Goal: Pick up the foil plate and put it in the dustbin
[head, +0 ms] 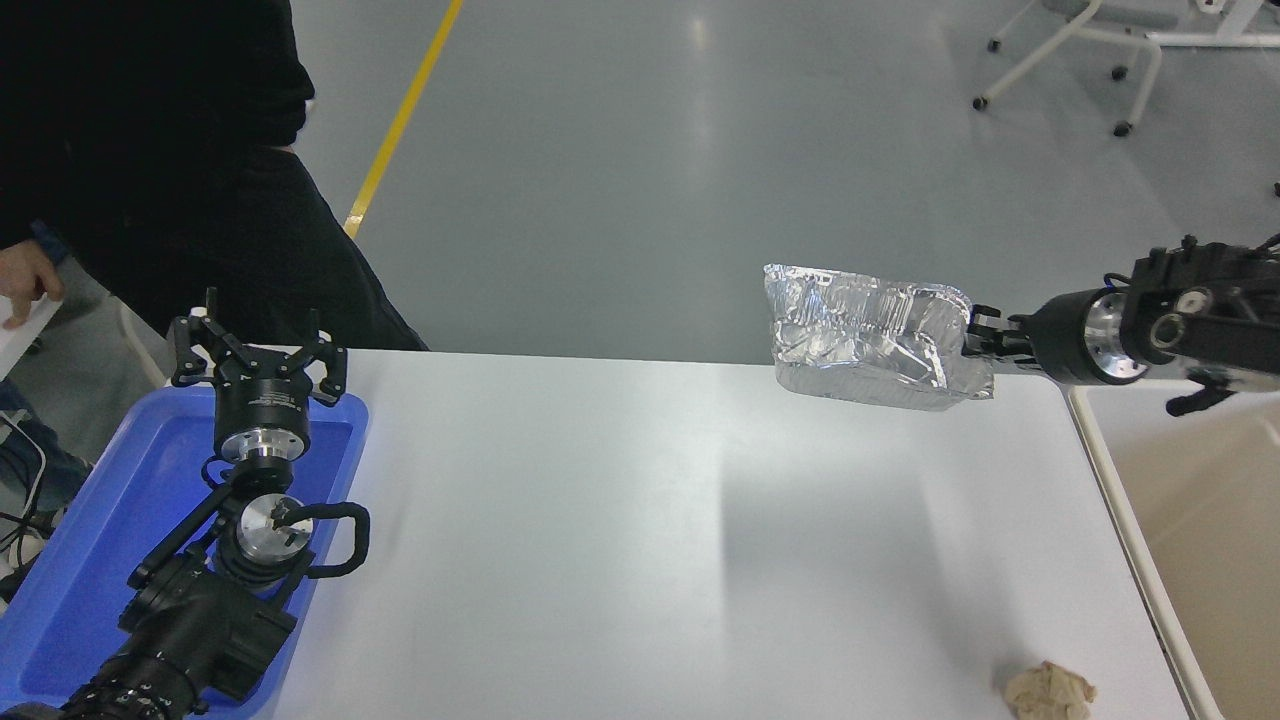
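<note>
The foil plate (pixel 865 335) is a shiny silver wrinkled tray held in the air above the table's far right part, tilted on its side. My right gripper (pixel 978 335) comes in from the right edge and is shut on the plate's right rim. The dustbin (pixel 1185 500) is a large beige bin with a pale cream rim at the table's right side, just right of and below the plate. My left gripper (pixel 255 350) is parked at the lower left with its fingers spread open and empty.
A blue plastic tray (pixel 110 540) lies under the left arm at the table's left edge. A small tan paper wad (pixel 1050 692) lies near the front right. A person in black stands at the far left. White chair legs stand on the floor beyond.
</note>
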Controlling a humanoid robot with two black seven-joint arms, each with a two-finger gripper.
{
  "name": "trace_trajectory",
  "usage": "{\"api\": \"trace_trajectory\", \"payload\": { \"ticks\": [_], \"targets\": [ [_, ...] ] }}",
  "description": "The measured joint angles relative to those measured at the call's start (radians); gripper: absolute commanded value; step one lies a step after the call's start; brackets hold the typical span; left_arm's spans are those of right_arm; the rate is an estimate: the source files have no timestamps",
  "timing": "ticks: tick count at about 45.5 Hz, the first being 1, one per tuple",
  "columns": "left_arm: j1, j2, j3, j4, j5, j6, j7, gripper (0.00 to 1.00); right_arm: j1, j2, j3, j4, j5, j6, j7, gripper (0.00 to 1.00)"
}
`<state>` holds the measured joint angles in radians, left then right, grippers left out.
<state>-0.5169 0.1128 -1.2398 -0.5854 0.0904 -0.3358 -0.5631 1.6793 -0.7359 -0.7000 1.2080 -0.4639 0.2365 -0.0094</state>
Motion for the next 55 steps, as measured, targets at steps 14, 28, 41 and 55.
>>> {"api": "trace_trajectory", "payload": {
  "ticks": [14, 28, 41, 55],
  "targets": [
    [0.000, 0.000, 0.000, 0.000, 0.000, 0.000, 0.000, 0.99, 0.362, -0.069, -0.180, 0.205, 0.027, 0.034, -0.013, 0.00],
    [0.000, 0.000, 0.000, 0.000, 0.000, 0.000, 0.000, 0.99, 0.566, -0.088, -0.306, 0.270, 0.039, 0.059, -0.043, 0.00],
    [0.000, 0.000, 0.000, 0.000, 0.000, 0.000, 0.000, 0.99, 0.514, -0.154, -0.325, 0.134, 0.068, -0.098, -0.077, 0.00],
    [0.000, 0.000, 0.000, 0.000, 0.000, 0.000, 0.000, 0.99, 0.303, -0.228, -0.232, -0.067, 0.290, -0.325, -0.091, 0.00]
  ]
}}
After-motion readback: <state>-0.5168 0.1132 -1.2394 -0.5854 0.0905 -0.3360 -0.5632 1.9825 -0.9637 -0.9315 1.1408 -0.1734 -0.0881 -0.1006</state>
